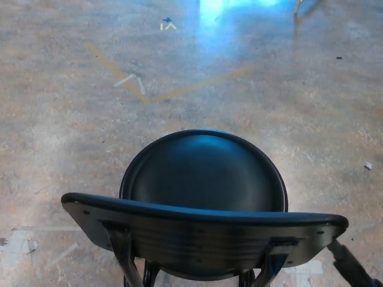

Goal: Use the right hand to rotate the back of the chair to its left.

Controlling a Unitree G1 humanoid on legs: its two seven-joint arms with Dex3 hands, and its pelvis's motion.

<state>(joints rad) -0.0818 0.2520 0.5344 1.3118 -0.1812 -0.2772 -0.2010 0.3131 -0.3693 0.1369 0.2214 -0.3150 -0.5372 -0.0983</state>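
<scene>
Looking down at the chair (203, 197) from behind: round black seat dead centre on the floor (72, 119), curved backrest (203, 230) nearest the camera and running straight across the bottom of the view. Right hand (353, 269) is only a dark sliver poking in at the bottom right corner, just beside the backrest's right end; can't tell if it's touching, and can't tell what the fingers are doing either. Left hand isn't visible. My worry: a push that far out on the corner could slip off the rounded edge, or scoot or tip the whole chair instead of turning it.
</scene>
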